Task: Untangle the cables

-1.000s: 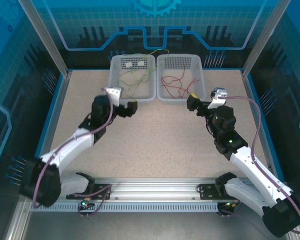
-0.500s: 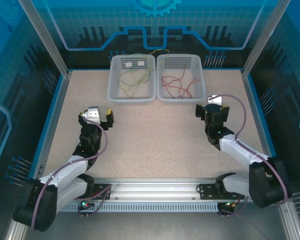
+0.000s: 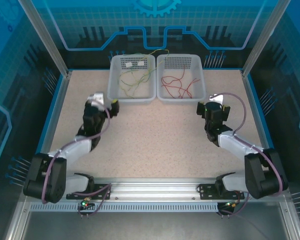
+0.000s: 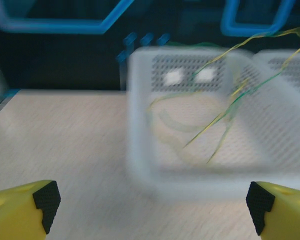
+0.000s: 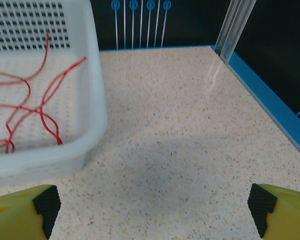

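Two white perforated baskets sit side by side at the far edge of the table (image 3: 155, 140), their inner walls touching or very nearly so. I see the green and yellowish cables (image 3: 132, 80) lying loosely curled in the left basket (image 3: 111, 90). A strand or two rises over its back rim and arcs across behind the right basket (image 3: 203, 80). The red cables (image 3: 177, 85) lie in that right basket as a loose squiggle on its floor.

On my overhead feed the left arm (image 3: 75, 147) reaches forward with its wrist just short of the left basket's near left corner, not touching it. The left jaws are spread wide and hold nothing. Through the left wrist camera I see both yellow, black-padded fingertips (image 4: 46, 199) at the bottom corners. The left basket (image 4: 140, 165) is blurred beyond them, with green and yellowish cables (image 4: 225, 115) trailing up over its far rim.

The right arm (image 3: 230, 142) is folded back. Its wrist stands near the right basket's near right corner, clear of it. The right jaws are also spread wide and empty. The right wrist camera shows its fingertips (image 5: 46, 202) at the bottom corners over bare speckled table (image 5: 180, 150). The right basket's wall (image 5: 92, 75) is on the left, with the red cables (image 5: 30, 107) inside.
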Tool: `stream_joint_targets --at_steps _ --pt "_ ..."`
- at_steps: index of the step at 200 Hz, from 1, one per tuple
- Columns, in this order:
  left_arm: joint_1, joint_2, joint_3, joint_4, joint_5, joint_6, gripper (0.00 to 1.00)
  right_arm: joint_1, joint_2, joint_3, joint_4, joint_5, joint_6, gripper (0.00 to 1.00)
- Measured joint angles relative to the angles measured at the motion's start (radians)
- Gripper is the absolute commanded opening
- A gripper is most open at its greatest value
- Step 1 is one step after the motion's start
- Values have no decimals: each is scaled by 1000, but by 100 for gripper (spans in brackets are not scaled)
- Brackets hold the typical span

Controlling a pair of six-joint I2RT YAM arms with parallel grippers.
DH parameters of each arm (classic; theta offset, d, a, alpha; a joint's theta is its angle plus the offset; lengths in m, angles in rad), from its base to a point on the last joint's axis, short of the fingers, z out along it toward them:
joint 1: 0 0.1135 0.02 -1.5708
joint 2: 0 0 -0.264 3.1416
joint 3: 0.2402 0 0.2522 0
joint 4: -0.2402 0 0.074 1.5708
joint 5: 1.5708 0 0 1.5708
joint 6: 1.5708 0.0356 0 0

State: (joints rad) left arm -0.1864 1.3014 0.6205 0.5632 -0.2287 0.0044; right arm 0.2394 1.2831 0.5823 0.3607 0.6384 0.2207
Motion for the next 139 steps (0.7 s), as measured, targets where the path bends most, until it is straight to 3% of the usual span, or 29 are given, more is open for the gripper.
stream_joint_targets --at_steps 40,62,78,89,117,139 --pt "-136 370 726 -365 161 50 99 10 -146 -97 90 -29 37 100" --pt "-140 673 1155 -650 262 79 94 22 -204 -100 89 -47 36 100" --pt "-135 886 1446 -864 320 111 80 24 -266 -112 86 -56 34 100" --pt "-131 1012 1605 -986 352 129 82 24 -324 -131 82 -64 34 100" --pt "-112 1192 1782 -1186 408 180 85 18 -484 -191 68 -86 34 100" --pt "-92 1223 1812 -1217 447 200 86 6 -577 -227 42 -106 35 100"
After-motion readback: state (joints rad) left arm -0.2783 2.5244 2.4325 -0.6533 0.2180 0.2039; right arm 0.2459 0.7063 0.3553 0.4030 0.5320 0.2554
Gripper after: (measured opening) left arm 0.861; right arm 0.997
